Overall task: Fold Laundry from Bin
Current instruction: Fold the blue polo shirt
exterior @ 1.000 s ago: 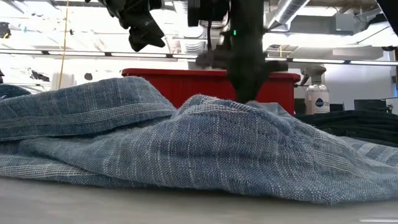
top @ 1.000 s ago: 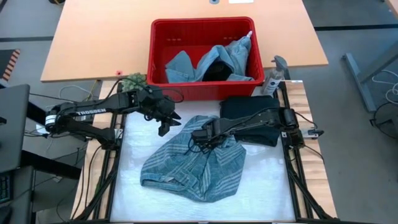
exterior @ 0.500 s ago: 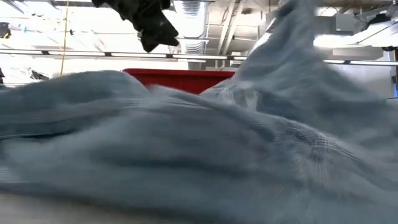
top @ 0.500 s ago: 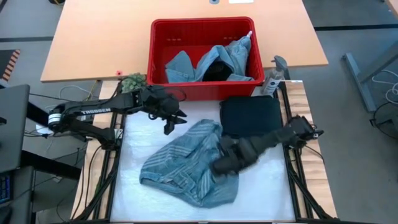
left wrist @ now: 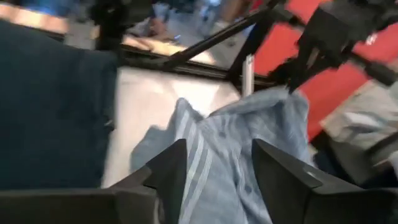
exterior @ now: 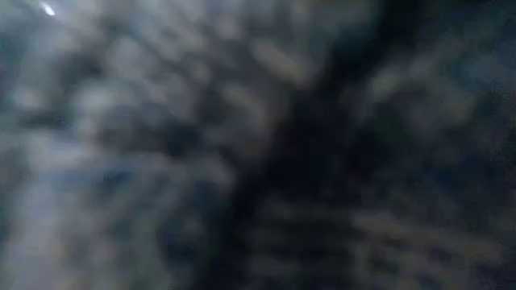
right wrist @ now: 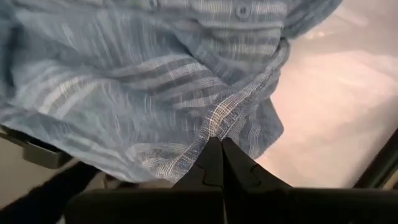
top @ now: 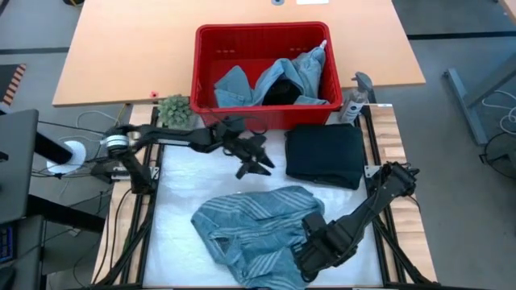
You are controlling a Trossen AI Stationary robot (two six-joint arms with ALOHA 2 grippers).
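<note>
Right gripper (right wrist: 216, 144) pinches the striped cloth's (top: 258, 229) hem at the table's front edge.

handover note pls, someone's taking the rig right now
Right gripper: shut on the striped cloth's hem, at the mat's near edge.
Left gripper: open, empty, above the mat between bin and striped cloth.
Done: one dark garment folded on the mat's right side.
Left: striped cloth still crumpled; denim pieces and a dark item remain in the bin.
</note>
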